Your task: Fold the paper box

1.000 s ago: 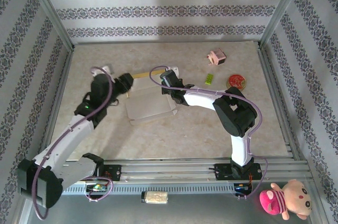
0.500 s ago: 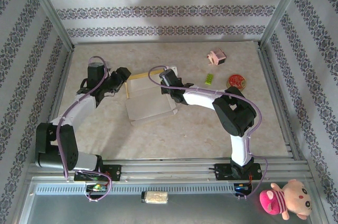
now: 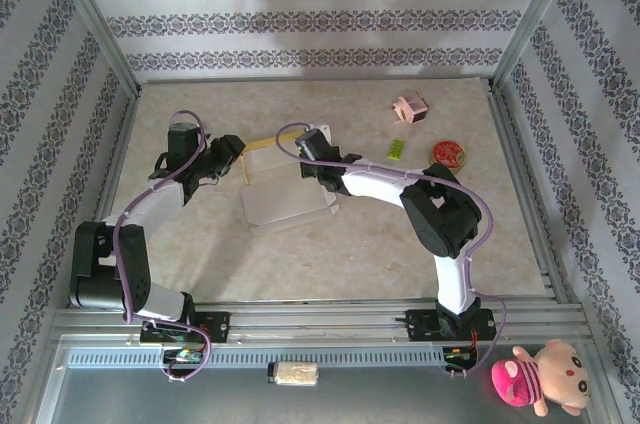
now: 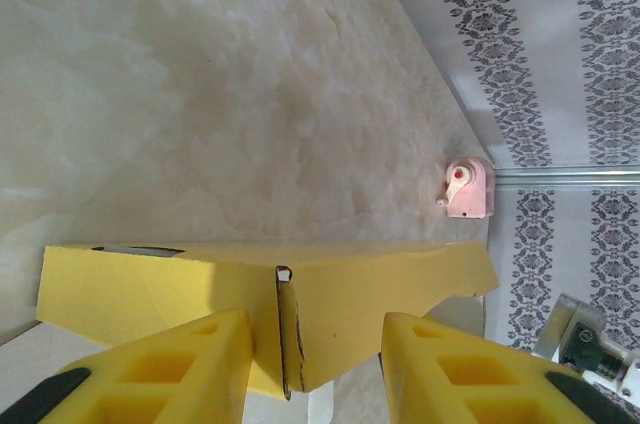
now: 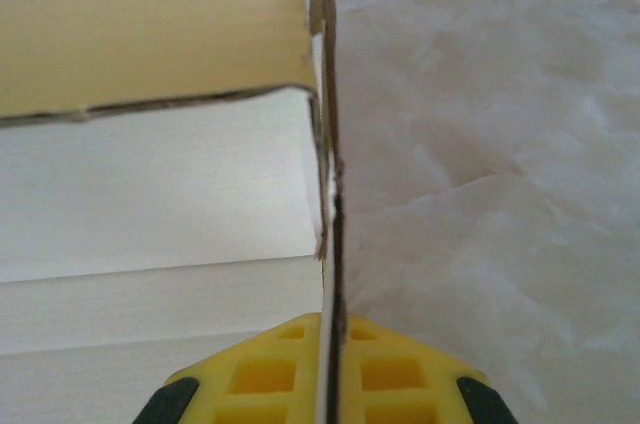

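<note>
Patterned wallpaper closes in three sides of a pale marbled tabletop [image 3: 330,264], and the paper box [image 3: 285,194] lies near its middle, between the two arms, white side up, with a yellow strip along its far edge. The right gripper [image 3: 308,149] is at the far right corner of the blank. In its wrist view the right gripper's yellow fingers [image 5: 250,384] are pinched tight on the thin edge of an upright side wall, with the yellow far flap [image 5: 150,39] meeting that wall at the corner. Over the last second the left arm has drawn its elbow back towards its base and carried the left gripper [image 3: 232,152] to the far left corner. Its jaws have narrowed but are not closed. In the left wrist view the left gripper [image 4: 300,364] straddles a standing card edge [image 4: 287,329], with a clear gap on one side, and the yellow flap [image 4: 250,279] runs across just beyond it. The right grip has barely shifted, and the blank has hardly moved. My reading is that both far corners are now attended, one held and one about to be taken, so the far wall can be stood up and tucked. Most of the folding looks undone, since the main panel lies flat. A small pink item [image 3: 410,107] sits well apart near the back wall.
</note>
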`<state>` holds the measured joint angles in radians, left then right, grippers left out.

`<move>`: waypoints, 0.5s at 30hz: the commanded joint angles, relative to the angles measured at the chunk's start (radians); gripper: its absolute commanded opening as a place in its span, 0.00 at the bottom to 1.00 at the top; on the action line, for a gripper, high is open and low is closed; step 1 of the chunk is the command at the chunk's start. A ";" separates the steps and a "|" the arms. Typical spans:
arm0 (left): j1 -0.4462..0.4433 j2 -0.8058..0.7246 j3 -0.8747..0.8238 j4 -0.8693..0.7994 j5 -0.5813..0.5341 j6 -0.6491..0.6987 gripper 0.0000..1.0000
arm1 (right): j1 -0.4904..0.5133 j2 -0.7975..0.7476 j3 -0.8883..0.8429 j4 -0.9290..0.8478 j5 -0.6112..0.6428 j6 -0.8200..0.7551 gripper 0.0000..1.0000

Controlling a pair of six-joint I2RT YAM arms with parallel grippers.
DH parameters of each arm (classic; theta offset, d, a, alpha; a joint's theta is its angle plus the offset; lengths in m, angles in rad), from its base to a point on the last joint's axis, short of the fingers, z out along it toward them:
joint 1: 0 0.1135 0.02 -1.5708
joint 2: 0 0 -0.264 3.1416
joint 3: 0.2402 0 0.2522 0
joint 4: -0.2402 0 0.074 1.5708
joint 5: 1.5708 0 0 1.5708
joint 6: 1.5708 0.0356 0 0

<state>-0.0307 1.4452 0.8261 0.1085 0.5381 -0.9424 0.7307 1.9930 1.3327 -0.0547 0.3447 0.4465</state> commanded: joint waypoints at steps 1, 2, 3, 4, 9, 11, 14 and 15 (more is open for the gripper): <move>-0.004 0.026 -0.025 -0.057 0.010 0.040 0.39 | 0.025 0.044 0.020 -0.118 -0.101 0.039 0.08; -0.004 0.031 -0.027 -0.056 0.010 0.040 0.39 | 0.027 0.047 0.025 -0.117 -0.110 0.043 0.09; -0.004 0.034 -0.027 -0.056 0.011 0.040 0.38 | 0.028 0.049 0.030 -0.117 -0.114 0.044 0.10; -0.004 0.039 -0.027 -0.055 0.010 0.040 0.38 | 0.030 0.055 0.034 -0.117 -0.115 0.043 0.12; -0.004 0.041 -0.019 -0.089 -0.004 0.070 0.35 | 0.031 0.055 0.026 -0.100 -0.148 -0.062 0.28; -0.003 0.036 -0.015 -0.108 -0.012 0.091 0.35 | 0.029 0.036 0.009 -0.100 -0.161 -0.165 0.33; -0.004 0.036 -0.011 -0.126 -0.025 0.117 0.34 | 0.026 -0.017 -0.031 -0.098 -0.168 -0.278 0.40; -0.005 0.038 -0.011 -0.127 -0.028 0.124 0.34 | 0.023 -0.037 -0.045 -0.097 -0.178 -0.296 0.41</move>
<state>-0.0311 1.4651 0.8215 0.0654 0.5266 -0.8707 0.7494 2.0171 1.3254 -0.1295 0.2123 0.2798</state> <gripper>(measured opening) 0.342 0.406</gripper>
